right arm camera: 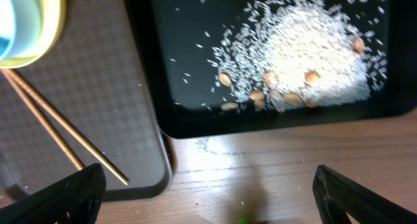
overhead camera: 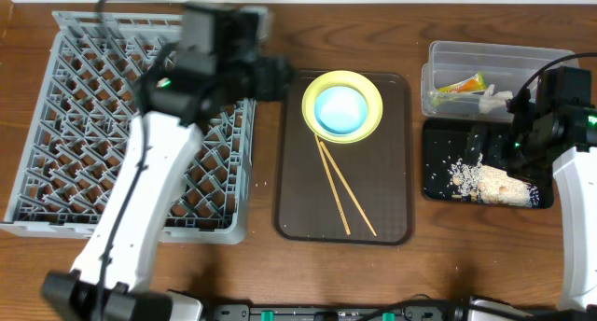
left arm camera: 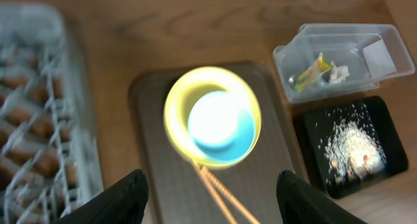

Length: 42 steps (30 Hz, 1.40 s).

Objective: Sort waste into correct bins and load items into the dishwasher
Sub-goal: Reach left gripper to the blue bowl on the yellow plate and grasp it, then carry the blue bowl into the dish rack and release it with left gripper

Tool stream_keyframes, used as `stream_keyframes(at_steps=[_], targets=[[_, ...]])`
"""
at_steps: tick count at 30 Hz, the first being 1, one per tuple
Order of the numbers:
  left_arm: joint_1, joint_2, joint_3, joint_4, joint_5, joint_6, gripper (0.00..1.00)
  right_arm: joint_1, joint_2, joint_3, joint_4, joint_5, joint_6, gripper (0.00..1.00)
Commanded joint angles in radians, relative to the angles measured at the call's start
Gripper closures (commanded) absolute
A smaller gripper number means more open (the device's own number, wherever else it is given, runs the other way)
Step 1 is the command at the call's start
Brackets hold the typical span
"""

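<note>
The yellow plate (overhead camera: 342, 106) sits at the far end of the brown serving tray (overhead camera: 392, 218) with the light blue bowl (overhead camera: 340, 108) in it. Two wooden chopsticks (overhead camera: 343, 195) lie on the tray in front of the plate. My left gripper (left arm camera: 212, 198) is open and empty, high above the table by the brown tray's far left corner. The clear tub (overhead camera: 448, 55) holds the green-and-orange wrapper (overhead camera: 460, 85) and white paper (overhead camera: 492, 99). The black tray (overhead camera: 434, 172) holds rice scraps (overhead camera: 485, 181). My right gripper (right arm camera: 208, 191) is open and empty, over the black tray (right arm camera: 189, 123). No pink bowl or white cup shows.
The grey dish rack (overhead camera: 84, 125) fills the left of the table, with my left arm (overhead camera: 159, 162) reaching over it. In the right wrist view the brown tray's corner (right arm camera: 140, 165) and the chopsticks (right arm camera: 62, 139) lie left of the black tray.
</note>
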State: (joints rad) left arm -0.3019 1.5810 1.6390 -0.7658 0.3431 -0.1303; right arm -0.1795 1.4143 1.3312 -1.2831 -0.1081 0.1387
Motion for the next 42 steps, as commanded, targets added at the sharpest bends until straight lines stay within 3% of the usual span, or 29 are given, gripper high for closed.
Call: stream_keyframes(at_steps=[1, 10, 13, 17, 25, 28, 33, 38, 42], targets=[[-0.093, 0.118, 0.085, 0.024, -0.141, -0.004, 0.34, -0.021, -0.009, 0.022, -0.006, 0.052, 0.04, 0.01], [-0.257, 0.355, 0.087, 0.185, -0.206, 0.017, 0.32, -0.025, -0.009, 0.022, -0.008, 0.052, 0.04, 0.01], [-0.305, 0.444, 0.087, 0.216, -0.206, 0.086, 0.31, -0.025, -0.009, 0.022, -0.008, 0.051, 0.04, 0.01], [-0.344, 0.524, 0.087, 0.235, -0.207, 0.152, 0.32, -0.025, -0.009, 0.022, -0.008, 0.051, 0.04, 0.01], [-0.365, 0.645, 0.085, 0.248, -0.211, 0.16, 0.33, -0.025, -0.009, 0.022, -0.011, 0.051, 0.04, 0.01], [-0.365, 0.661, 0.084, 0.24, -0.296, 0.16, 0.45, -0.025, -0.009, 0.022, -0.011, 0.051, 0.04, 0.01], [-0.365, 0.661, 0.079, 0.225, -0.449, 0.16, 0.57, -0.025, -0.009, 0.022, -0.011, 0.051, 0.04, 0.01], [-0.365, 0.662, 0.053, 0.226, -0.464, 0.16, 0.63, -0.025, -0.009, 0.022, -0.011, 0.051, 0.04, 0.01], [-0.365, 0.662, 0.051, 0.22, -0.463, 0.159, 0.81, -0.025, -0.009, 0.022, -0.015, 0.051, 0.04, 0.01]])
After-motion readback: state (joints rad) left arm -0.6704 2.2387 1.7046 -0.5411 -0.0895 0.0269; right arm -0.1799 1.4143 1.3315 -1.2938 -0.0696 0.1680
